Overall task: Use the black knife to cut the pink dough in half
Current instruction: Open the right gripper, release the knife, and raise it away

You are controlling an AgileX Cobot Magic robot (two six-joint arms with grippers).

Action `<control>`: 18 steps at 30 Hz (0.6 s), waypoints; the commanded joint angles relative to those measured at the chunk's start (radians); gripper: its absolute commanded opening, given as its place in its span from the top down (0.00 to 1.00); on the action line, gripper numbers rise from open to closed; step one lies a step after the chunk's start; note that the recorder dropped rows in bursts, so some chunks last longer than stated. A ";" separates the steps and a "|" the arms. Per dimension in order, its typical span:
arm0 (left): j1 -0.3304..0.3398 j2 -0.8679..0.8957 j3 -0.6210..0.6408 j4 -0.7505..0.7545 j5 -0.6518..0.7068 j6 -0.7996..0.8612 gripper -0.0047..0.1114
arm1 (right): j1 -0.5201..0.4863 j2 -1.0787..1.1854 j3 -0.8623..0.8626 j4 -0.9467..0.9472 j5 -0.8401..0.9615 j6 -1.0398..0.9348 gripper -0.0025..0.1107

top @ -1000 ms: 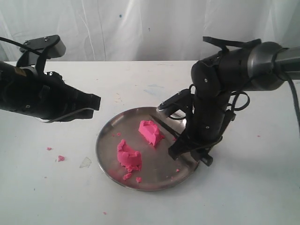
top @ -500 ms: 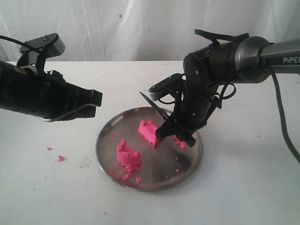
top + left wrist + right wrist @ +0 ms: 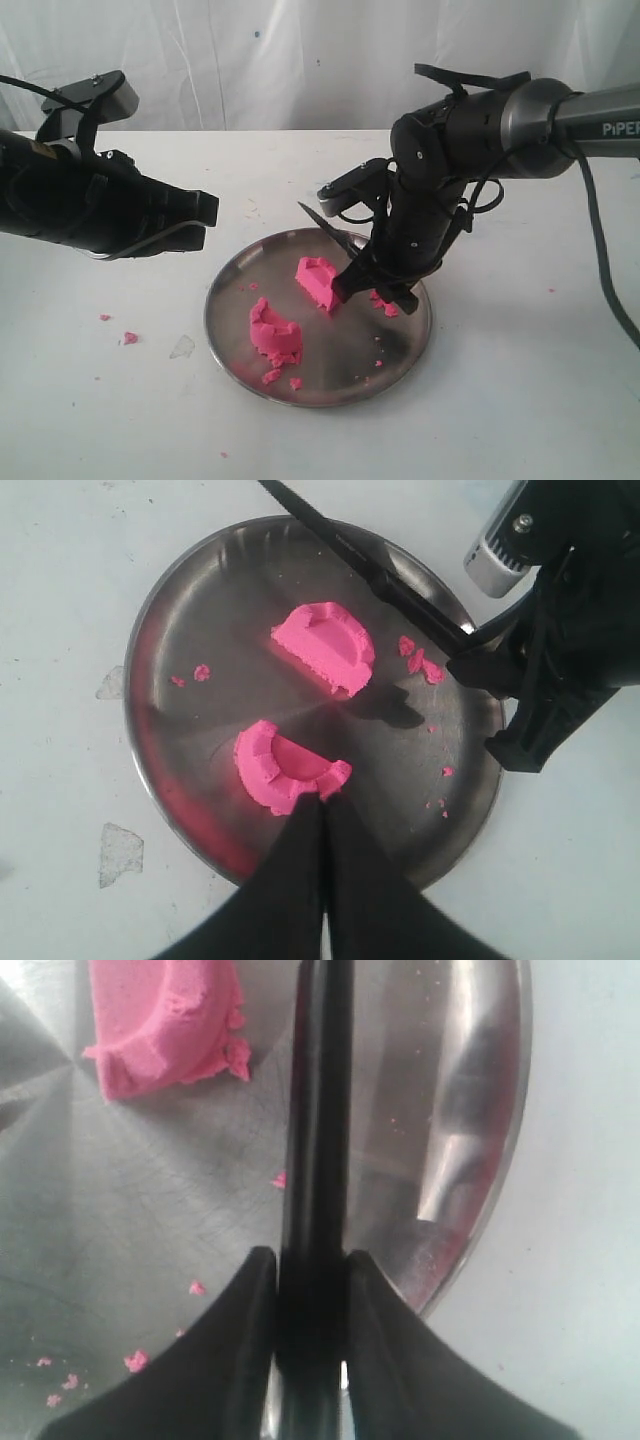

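The pink dough lies in two rough chunks on the steel plate (image 3: 216, 330): one (image 3: 320, 280) near the middle, the other (image 3: 275, 335) toward the front left. My right gripper (image 3: 372, 285) is shut on the handle of the black knife (image 3: 325, 222), beside the middle chunk. The blade slants up and left over the plate's back rim. In the right wrist view the knife (image 3: 318, 1110) runs between the fingers (image 3: 245, 1300), with a dough chunk (image 3: 165, 1020) off to one side. My left gripper (image 3: 205, 220) hangs shut and empty above the table, left of the plate.
Pink crumbs (image 3: 385, 303) lie on the plate by the right gripper and at its front (image 3: 272, 377). More crumbs (image 3: 130, 338) and a clear scrap (image 3: 182, 347) sit on the white table at the left. A white curtain closes off the back.
The right arm moved left from the plate's right side, carrying the knife so its tip reaches over the back rim. Crumbs now lie where it was. The left arm held still.
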 commanded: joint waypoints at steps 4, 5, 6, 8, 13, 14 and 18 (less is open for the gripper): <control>0.001 -0.005 0.005 -0.007 0.006 -0.003 0.96 | -0.009 0.000 -0.002 -0.012 0.024 -0.005 0.65; 0.001 -0.005 0.005 -0.007 0.006 -0.003 0.96 | -0.009 0.000 -0.002 -0.028 0.035 -0.005 0.65; 0.001 -0.005 0.005 -0.007 0.006 0.001 0.96 | -0.009 -0.002 -0.002 -0.045 0.047 -0.005 0.65; 0.001 -0.005 0.005 -0.003 0.006 0.005 0.96 | -0.009 -0.012 -0.002 -0.106 0.067 0.010 0.66; 0.001 -0.005 0.005 0.005 0.006 0.122 0.96 | -0.047 -0.075 -0.002 -0.376 0.070 0.227 0.72; 0.001 -0.005 0.005 0.005 0.006 0.144 0.96 | -0.069 -0.089 -0.002 -0.420 0.068 0.286 0.73; 0.001 -0.005 0.005 0.005 0.008 0.177 0.96 | -0.188 -0.130 -0.002 -0.461 0.061 0.392 0.78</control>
